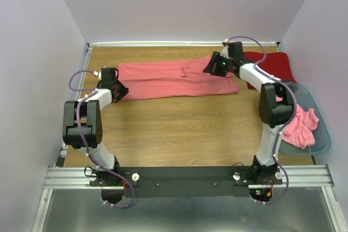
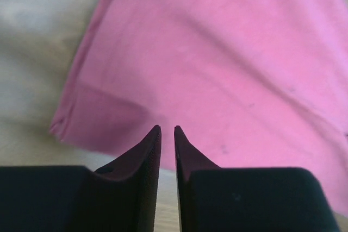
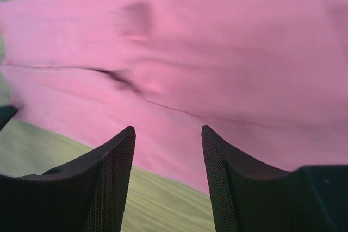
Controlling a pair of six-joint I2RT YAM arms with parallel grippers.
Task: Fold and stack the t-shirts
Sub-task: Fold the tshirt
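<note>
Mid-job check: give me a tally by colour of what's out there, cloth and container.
Pink shirt laid flat: 1
Deep red cloth: 1
Grey-blue basket: 1
Pink heap inside it: 1 (how many shirts it holds cannot be told)
Total: 4

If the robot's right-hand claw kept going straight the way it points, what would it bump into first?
Most likely the salmon-pink cloth t-shirt spread flat on the wooden table: the open right gripper aims at it just past its near edge. How far above the cloth it hangs is unclear.
</note>
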